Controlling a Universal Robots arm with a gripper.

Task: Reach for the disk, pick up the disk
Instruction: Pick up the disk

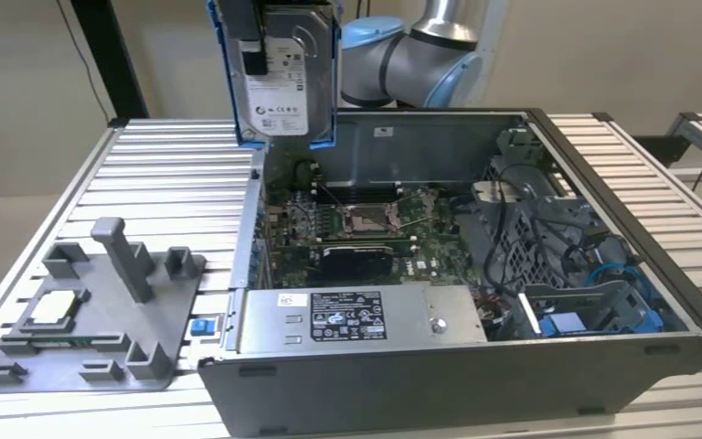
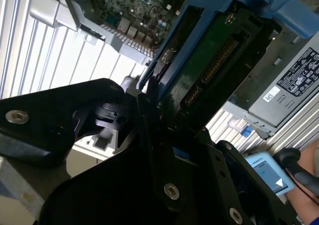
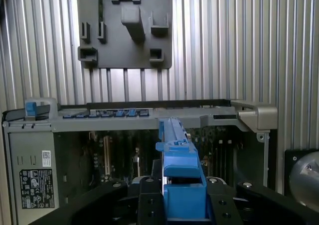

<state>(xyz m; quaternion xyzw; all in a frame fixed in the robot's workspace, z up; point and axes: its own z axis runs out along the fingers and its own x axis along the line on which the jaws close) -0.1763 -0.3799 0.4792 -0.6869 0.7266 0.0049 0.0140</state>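
The disk hangs upright high above the back left corner of the open computer case. It is silver-grey with a white label and sits in a blue bracket. My gripper is shut on it from above, with a black finger across its labelled face. In the second wrist view the disk's green circuit side and blue frame stick out from between the black fingers. In the first wrist view the disk's blue bracket edge runs out from my gripper over the case wall.
Inside the case lie the motherboard, a grey power supply box with a sticker, and blue cables. A grey fixture plate with a small silver chip rests on the slatted table. A hand holds a device.
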